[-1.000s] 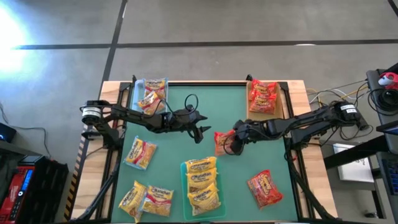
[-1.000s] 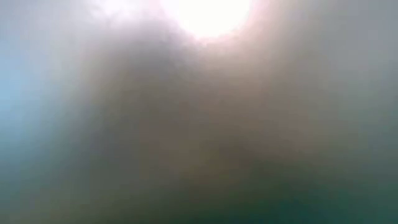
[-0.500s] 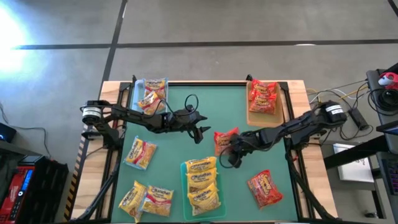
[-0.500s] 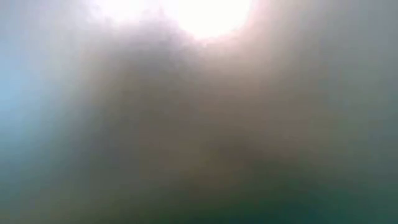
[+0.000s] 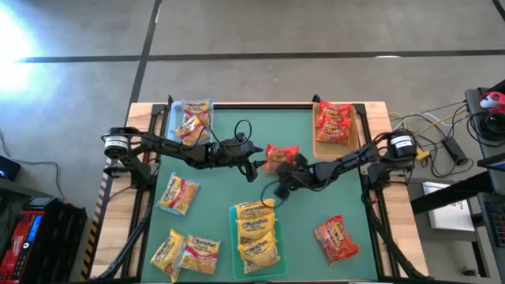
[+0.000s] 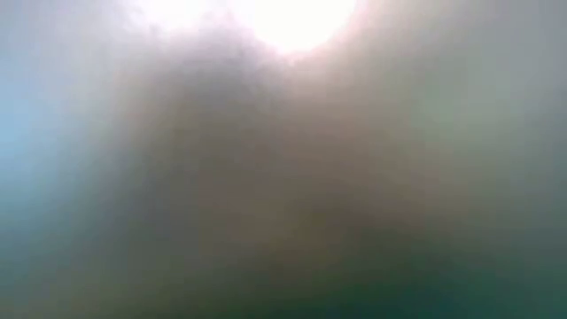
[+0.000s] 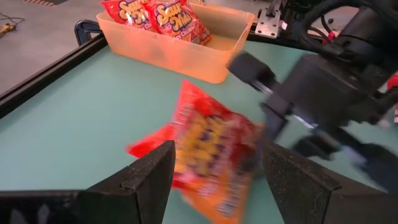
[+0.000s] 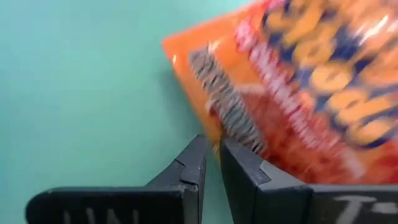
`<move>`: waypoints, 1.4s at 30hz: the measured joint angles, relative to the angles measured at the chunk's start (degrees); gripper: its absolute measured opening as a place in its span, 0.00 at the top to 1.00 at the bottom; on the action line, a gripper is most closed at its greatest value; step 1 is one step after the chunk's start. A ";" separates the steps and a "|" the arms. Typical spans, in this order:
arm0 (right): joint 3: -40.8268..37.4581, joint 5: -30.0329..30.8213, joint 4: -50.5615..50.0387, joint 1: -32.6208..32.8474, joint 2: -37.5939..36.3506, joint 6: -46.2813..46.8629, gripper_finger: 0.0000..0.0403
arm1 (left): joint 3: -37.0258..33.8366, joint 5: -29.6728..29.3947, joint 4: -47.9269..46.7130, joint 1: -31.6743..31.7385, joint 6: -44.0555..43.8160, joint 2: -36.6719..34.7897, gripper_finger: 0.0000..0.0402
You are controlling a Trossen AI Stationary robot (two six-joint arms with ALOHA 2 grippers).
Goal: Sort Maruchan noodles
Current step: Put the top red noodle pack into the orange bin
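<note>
A red noodle packet [image 5: 282,155] is in my right gripper [image 5: 287,169], above the middle of the green mat. In the left wrist view the same packet [image 7: 211,155] shows tilted and blurred just ahead of my open left gripper [image 7: 214,180], with the right gripper [image 7: 277,109] behind it. From above, my left gripper [image 5: 254,167] is just left of the packet and apart from it. Loose on the mat lie a yellow packet [image 5: 177,193], two more [image 5: 185,252] and a red one [image 5: 338,239]. The low view shows only blur. My right gripper pinches the red packet between its two fingers at the crimped seal edge near a corner [image 8: 214,132]. The fingers come from the table's right, slanting steeply down. The packet stands tilted beyond the fingertips [image 8: 231,155] and looks lifted off the mat in the left wrist view.
A clear tray [image 5: 170,118] of orange-and-white packets sits at the far left corner. A tan tray [image 5: 357,126] of red packets is at the far right, and a green tray [image 5: 233,237] of yellow packets at the near middle. Bare mat lies between the trays at the far side.
My right arm has reached toward the table's left and slightly toward the far edge. It has carried the red packet from right of centre up close to the left gripper. The left arm has kept still.
</note>
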 joint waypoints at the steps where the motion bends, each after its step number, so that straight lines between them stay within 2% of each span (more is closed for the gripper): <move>1: 0.55 2.14 0.15 -0.54 0.38 -1.66 0.90 | 0.00 0.00 0.00 0.00 -0.01 0.01 0.44; 3: 1.81 4.83 0.09 -1.71 1.39 -4.61 0.90 | 0.00 -0.01 0.00 0.00 0.01 0.00 0.44; 5: 2.84 4.05 -0.54 -2.61 1.60 -5.66 0.90 | -0.03 0.00 -0.03 0.00 0.01 0.00 0.44; 9: 5.62 -3.73 -5.11 -3.29 -0.08 -7.68 0.90 | -0.33 -0.05 -0.26 0.00 0.01 0.01 0.44; 11: 7.09 -4.51 -9.22 -3.24 -1.17 -9.03 0.90 | -0.35 -0.08 0.72 0.10 -0.01 0.80 0.44; 17: 9.50 -4.05 -22.70 -3.29 -5.97 -11.67 0.90 | 1.26 -0.11 8.16 0.32 -0.02 7.75 0.44; 22: 8.44 -4.10 -27.08 -3.24 -9.12 -18.00 0.90 | 5.86 -1.90 7.33 0.76 -0.01 12.18 0.44; 25: 7.64 -2.85 -28.09 -3.37 -9.89 -17.96 0.90 | 8.24 -2.48 5.88 1.08 -0.16 15.26 0.44; 29: 6.32 3.73 -28.18 -3.59 -10.42 -15.76 0.90 | 10.29 -3.03 5.90 1.64 -0.85 18.12 0.44; 34: 4.96 2.92 -28.32 -5.03 -10.37 -12.16 0.90 | 11.40 -3.04 6.01 2.72 -1.47 19.45 0.44; 42: 4.76 2.91 -28.52 -7.02 -10.55 -11.40 0.90 | 11.78 -3.04 5.26 3.80 -1.98 20.51 0.44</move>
